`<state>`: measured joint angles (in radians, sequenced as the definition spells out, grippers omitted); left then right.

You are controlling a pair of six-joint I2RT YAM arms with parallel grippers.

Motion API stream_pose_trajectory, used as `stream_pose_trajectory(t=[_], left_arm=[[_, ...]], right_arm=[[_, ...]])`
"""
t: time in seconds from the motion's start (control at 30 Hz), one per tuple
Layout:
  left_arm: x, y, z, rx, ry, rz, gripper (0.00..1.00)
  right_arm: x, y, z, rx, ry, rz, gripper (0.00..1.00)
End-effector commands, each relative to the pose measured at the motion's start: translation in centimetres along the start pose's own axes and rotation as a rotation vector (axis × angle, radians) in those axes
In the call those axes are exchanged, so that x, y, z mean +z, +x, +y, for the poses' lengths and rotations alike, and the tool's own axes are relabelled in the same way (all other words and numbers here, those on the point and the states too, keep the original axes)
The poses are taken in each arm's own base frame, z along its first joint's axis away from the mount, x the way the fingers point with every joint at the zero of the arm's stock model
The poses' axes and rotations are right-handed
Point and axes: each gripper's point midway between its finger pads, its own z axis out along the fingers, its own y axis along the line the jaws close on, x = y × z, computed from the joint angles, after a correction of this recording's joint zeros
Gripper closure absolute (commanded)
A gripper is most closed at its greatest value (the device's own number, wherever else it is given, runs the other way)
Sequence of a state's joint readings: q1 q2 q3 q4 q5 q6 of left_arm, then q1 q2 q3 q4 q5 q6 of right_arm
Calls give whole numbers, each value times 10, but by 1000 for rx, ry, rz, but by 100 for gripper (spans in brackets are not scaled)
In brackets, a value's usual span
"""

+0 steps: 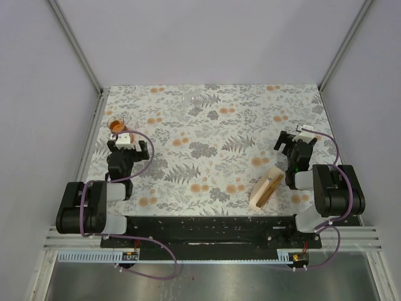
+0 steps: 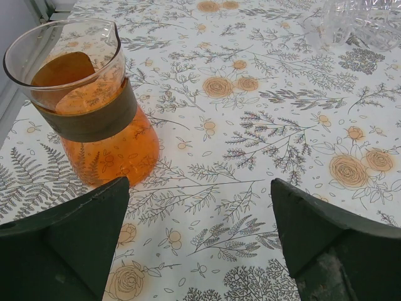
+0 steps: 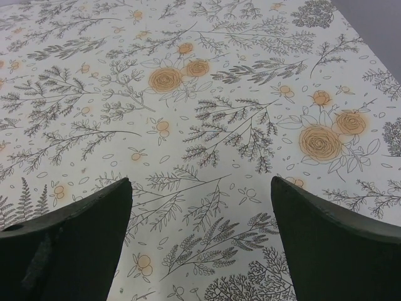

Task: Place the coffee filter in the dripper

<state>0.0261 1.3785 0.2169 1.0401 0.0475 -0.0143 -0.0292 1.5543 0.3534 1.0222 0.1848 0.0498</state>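
- Both claws gape wide, holding nothing: left claw just before the dripper, right claw over the flowered tabletop.
- No loose coffee filter shows; it is probably in the beige holder, so pinch 1 sheet only.

The table is covered with a floral-print cloth. The dripper is stood upright at far left; a beige wedge holder is laid near right; a clear glass item is set further back.
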Motion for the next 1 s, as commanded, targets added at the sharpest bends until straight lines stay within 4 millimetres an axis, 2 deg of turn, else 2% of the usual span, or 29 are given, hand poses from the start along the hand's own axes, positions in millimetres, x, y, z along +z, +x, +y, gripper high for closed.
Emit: stream_pose_trajectory(t=[0.0, 0.1, 0.23, 0.33, 0.43, 0.57, 0.6, 0.67, 0.73, 0.8, 0.83, 0.93, 0.97], left_arm=[[8, -24, -1, 12, 9, -75, 1], [8, -24, 0, 12, 7, -75, 1], [8, -25, -1, 12, 10, -77, 1], [8, -27, -5, 14, 36, -84, 1], [14, -33, -15, 55, 110, -30, 1], [38, -59, -17, 45, 133, 158, 1], [39, -59, -19, 37, 150, 229, 1], [40, -79, -35, 18, 248, 305, 1], [32, -96, -55, 5, 373, 343, 3], [19, -117, -70, 6, 465, 332, 3], [13, -126, -74, 15, 496, 324, 4], [-2, -150, -69, 57, 479, 359, 4], [-6, -151, -62, 68, 448, 402, 4]], right_arm=[[6, -15, 5, 8, -21, -42, 1], [5, -15, 4, 8, -21, -45, 0], [-1, -33, -17, 65, 111, -73, 1], [-5, -55, -14, 57, 107, -64, 1], [-12, -88, -12, 94, 109, -95, 1], [-26, -126, -2, 141, 71, -89, 1], [-29, -136, 4, 160, 45, -82, 1], [-37, -147, 16, 176, -10, -33, 4], [-45, -168, 30, 178, -80, -20, 6], [-53, -181, 41, 177, -141, 9, 8], [-58, -179, 45, 178, -159, 44, 9], [-73, -190, 60, 184, -246, 86, 11], [-78, -193, 65, 188, -271, 93, 11]])
